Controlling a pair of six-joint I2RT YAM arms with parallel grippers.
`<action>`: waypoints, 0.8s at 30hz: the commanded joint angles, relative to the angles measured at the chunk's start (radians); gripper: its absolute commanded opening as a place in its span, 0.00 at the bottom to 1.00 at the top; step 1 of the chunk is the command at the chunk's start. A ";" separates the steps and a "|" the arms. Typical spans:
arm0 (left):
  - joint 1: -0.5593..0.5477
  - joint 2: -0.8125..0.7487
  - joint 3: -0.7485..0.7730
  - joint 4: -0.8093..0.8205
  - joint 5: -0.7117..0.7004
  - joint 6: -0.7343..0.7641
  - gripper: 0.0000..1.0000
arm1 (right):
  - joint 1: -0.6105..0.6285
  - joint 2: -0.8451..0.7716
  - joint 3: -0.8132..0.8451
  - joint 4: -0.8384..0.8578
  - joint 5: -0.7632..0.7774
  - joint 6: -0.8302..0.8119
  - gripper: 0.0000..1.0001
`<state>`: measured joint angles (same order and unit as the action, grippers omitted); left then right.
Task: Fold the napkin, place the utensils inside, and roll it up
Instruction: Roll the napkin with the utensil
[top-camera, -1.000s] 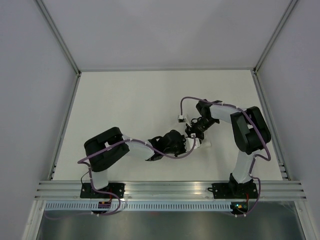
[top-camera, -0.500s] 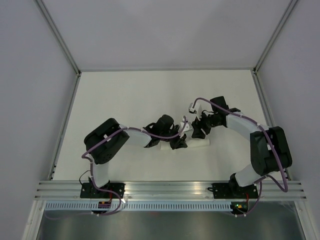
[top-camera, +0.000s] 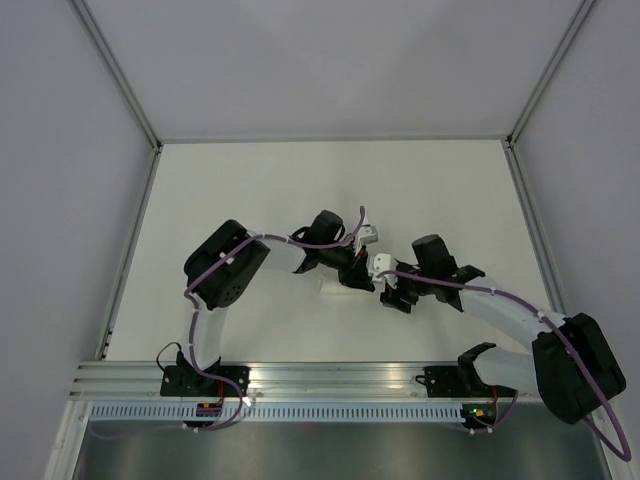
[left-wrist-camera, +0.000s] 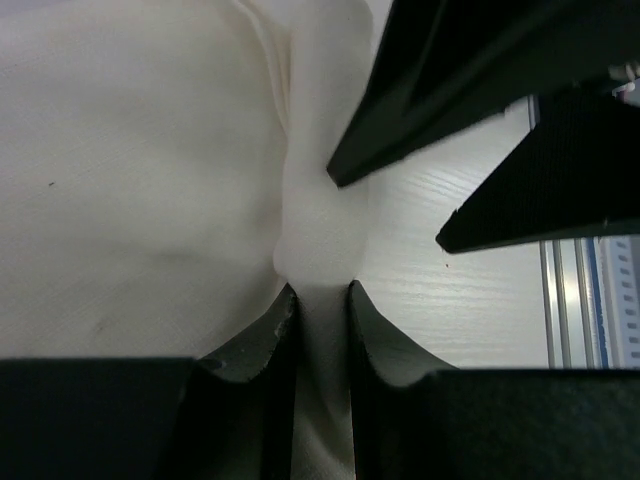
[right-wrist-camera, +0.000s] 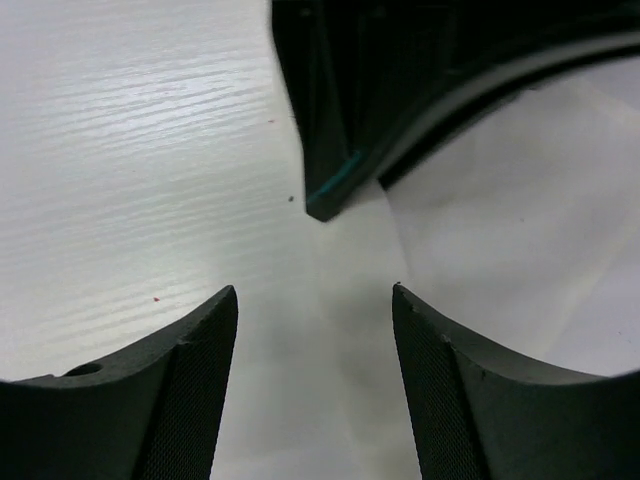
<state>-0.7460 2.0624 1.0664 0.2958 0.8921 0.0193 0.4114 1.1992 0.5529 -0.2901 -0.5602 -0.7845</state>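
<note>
Overhead, the left hand (top-camera: 358, 278) and right hand (top-camera: 397, 298) meet over the bunched napkin (top-camera: 327, 291) mid-desk (top-camera: 250, 190), while the left wrist view shows its hand (left-wrist-camera: 322, 300) pinched narrowly on a napkin (left-wrist-camera: 130, 150) fold, and the right wrist view shows its hand (right-wrist-camera: 313, 300) spread wide above the cloth's edge, holding nothing.

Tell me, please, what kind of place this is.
Probably a robotics lab test cell: the left arm and right arm are bolted to an aluminium rail at a white table walled by plain grey panels.
</note>
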 joint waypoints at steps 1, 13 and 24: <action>0.004 0.100 -0.039 -0.210 -0.032 -0.009 0.02 | 0.092 -0.039 -0.056 0.149 0.132 -0.018 0.69; 0.010 0.137 0.003 -0.244 -0.027 -0.048 0.02 | 0.222 0.051 -0.107 0.265 0.273 0.002 0.63; 0.027 0.128 0.001 -0.242 -0.010 -0.058 0.12 | 0.245 0.145 -0.140 0.344 0.356 0.008 0.30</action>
<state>-0.7189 2.1098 1.1248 0.2371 0.9630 -0.0456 0.6510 1.3003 0.4458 0.0418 -0.2359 -0.7895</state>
